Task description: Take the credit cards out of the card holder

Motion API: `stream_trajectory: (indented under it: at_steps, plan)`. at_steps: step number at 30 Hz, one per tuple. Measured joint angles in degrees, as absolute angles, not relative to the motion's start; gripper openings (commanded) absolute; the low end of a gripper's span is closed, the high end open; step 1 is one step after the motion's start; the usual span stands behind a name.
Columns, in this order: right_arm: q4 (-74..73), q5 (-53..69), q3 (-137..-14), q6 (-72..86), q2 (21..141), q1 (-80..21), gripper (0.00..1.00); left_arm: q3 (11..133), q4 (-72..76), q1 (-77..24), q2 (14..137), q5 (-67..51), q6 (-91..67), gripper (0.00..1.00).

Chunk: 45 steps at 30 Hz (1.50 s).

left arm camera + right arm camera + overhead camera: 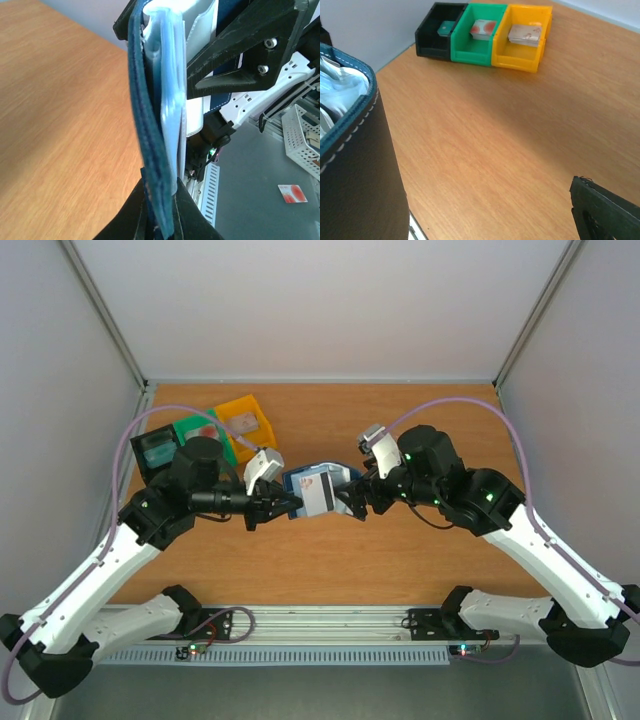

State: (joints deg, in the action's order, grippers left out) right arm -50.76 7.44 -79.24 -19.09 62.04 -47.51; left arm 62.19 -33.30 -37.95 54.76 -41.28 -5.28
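Navy card holder (303, 483) aloft ctr, pockets showing; credit cards (482, 28) back-left.

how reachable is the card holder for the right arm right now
Probably yes: the right fingers stand open right beside the card holder, which the left fingers hold pinched, and nothing visible lies between them.

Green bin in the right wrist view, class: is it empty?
No, a pale card with red marks lies inside the green bin.
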Motion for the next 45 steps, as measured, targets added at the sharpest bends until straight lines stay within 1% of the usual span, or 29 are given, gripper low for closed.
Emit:
stream_trajectory:
  at_steps: [3,9,16,23,28,34,40,42,44,45]
  plan:
    - [-50.2,6.2,-78.7,-19.2,62.2,-48.4,0.98,62.2,-34.9,-38.0,54.3,-39.8,-5.1,0.0]
    - [-50.1,2.8,-77.5,-19.7,58.4,-50.3,0.99,62.2,-34.0,-38.5,54.5,-38.4,-4.0,0.0]
    - [-53.6,-2.6,-77.9,-20.6,56.3,-51.1,0.98,62.2,-33.3,-38.5,54.5,-35.9,-4.3,0.0]
    - [-52.2,0.9,-79.4,-20.2,60.6,-52.3,0.98,62.2,-33.5,-38.5,54.6,-33.1,-4.3,0.0]
    - [-46.0,-3.0,-79.4,-17.1,63.9,-57.1,0.98,61.9,-33.2,-38.5,54.6,-32.8,-4.9,0.0]
    - [-38.7,-3.4,-79.4,-13.5,66.0,-57.3,0.99,60.4,-31.9,-38.5,55.2,-33.9,-6.2,0.0]
    - [-36.7,-3.2,-79.9,-11.6,70.4,-57.3,0.98,60.1,-30.9,-38.5,55.6,-34.4,-7.4,0.0]
    - [-36.6,-3.2,-79.9,-11.4,70.8,-57.3,0.97,60.1,-31.0,-38.5,55.6,-34.3,-7.6,0.0]
    - [-36.5,-3.2,-79.9,-11.4,70.5,-57.3,0.93,60.1,-31.0,-38.5,55.6,-34.3,-7.7,0.0]
    - [-36.4,-3.2,-79.7,-11.4,70.3,-57.3,0.9,60.0,-30.9,-38.5,55.6,-34.4,-7.8,0.0]
